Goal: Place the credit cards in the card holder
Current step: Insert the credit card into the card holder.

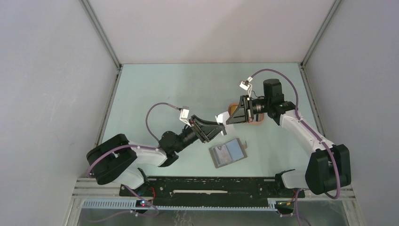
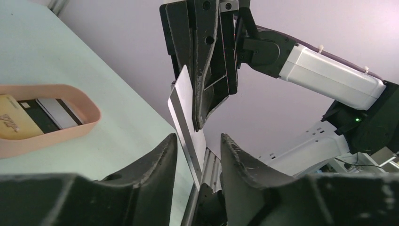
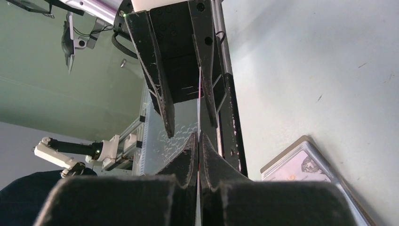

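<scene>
My right gripper (image 3: 198,139) is shut on a pale thin credit card (image 2: 186,113) and holds it in the air, edge-on in its own view. My left gripper (image 2: 197,141) is open, and the card's free end hangs between its two fingers without being pinched. The two grippers meet nose to nose above the table (image 1: 219,120). The grey card holder (image 1: 228,153) lies open on the table below them with a light card in it; it also shows in the right wrist view (image 3: 306,165). An orange-yellow card (image 2: 11,122) and a dark white-striped card (image 2: 40,115) lie in the peach tray (image 2: 89,110).
The peach oval tray (image 1: 256,123) sits on the table under the right arm, mostly hidden by it. Grey walls close in the table on the left, right and back. The black rail (image 1: 211,190) runs along the near edge.
</scene>
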Available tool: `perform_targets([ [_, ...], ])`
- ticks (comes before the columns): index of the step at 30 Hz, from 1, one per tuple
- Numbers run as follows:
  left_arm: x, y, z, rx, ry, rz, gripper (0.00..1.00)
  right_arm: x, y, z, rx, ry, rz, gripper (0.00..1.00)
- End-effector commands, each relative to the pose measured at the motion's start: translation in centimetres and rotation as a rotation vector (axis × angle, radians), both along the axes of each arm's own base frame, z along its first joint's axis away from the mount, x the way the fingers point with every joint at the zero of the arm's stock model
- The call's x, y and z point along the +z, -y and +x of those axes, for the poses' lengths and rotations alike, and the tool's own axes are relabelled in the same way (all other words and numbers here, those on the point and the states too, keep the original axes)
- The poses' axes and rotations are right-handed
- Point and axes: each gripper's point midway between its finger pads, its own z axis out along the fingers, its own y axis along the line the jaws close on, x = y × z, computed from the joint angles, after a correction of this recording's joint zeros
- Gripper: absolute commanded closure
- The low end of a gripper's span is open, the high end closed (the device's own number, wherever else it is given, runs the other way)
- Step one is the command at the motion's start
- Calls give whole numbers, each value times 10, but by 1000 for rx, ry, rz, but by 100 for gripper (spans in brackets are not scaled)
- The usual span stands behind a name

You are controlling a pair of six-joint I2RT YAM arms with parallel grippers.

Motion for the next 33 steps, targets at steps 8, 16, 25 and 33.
perform_targets([
  [8,25,15,-5,-83,25,-88,100,5,-2,0,3,38,9,97],
  [16,0,-2,-11,-97,-50,-52,100,4,11,5,-34,307,-135,51],
  [25,-60,-15,-30,-145,-212,122,100,-18,38,-3,-11,511,-250,47],
  [33,-97,-17,-36,-148,-442,222,100,-91,48,-44,242,683,-392,51],
])
